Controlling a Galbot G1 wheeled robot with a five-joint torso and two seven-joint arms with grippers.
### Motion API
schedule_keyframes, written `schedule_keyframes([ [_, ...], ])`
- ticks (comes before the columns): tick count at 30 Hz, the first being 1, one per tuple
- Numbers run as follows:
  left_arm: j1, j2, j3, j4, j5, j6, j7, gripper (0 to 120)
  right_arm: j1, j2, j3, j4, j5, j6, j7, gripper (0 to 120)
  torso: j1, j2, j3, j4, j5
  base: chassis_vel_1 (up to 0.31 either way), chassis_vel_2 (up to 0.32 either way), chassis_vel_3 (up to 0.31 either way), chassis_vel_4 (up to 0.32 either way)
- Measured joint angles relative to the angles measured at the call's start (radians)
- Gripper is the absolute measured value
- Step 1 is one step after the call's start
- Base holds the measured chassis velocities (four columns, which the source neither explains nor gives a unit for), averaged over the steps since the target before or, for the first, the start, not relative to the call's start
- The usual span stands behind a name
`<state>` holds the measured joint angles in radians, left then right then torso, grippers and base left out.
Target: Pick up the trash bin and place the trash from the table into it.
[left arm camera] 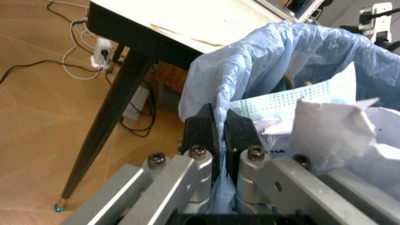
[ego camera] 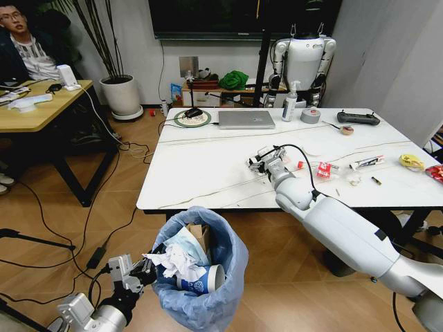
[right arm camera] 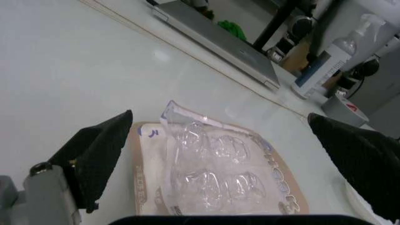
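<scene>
Table (ego camera: 208, 173) with wrappers (ego camera: 324, 169) scattered right of centre. Bin (ego camera: 208, 290) sits just off table's near edge, holding tissues (ego camera: 173, 263), cup (ego camera: 204, 278), box (ego camera: 201, 235). Left gripper (left arm camera: 218, 133) clamped on bin's bag rim. Right gripper (right arm camera: 218, 159) over table, fingers spread wide around clear blister pack (right arm camera: 216, 173) lying flat.

The trash bin (ego camera: 201, 277) runs off the frame's bottom edge, its base seemingly unseen
</scene>
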<state>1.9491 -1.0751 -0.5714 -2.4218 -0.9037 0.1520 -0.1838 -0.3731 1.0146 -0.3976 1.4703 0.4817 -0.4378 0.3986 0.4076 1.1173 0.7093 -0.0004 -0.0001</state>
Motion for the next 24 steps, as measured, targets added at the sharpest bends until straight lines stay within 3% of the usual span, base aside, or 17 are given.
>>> schedule_keyframes([
  [14, -0.008, 0.004, -0.002, 0.003, -0.010, -0.001, -0.001, 0, 0.037, 0.063, -0.080, -0.037, 0.021, -0.089, 0.165, 100, 0.000, 0.000, 0.000, 0.0001, -0.0001, 0.000, 0.000, 0.000, 0.000],
  [24, -0.010, 0.009, -0.002, 0.006, -0.015, -0.001, -0.002, 0, 0.057, 0.106, -0.087, -0.078, 0.025, -0.115, 0.215, 100, 0.000, 0.000, 0.000, 0.0001, -0.0002, 0.000, 0.000, 0.000, 0.000],
])
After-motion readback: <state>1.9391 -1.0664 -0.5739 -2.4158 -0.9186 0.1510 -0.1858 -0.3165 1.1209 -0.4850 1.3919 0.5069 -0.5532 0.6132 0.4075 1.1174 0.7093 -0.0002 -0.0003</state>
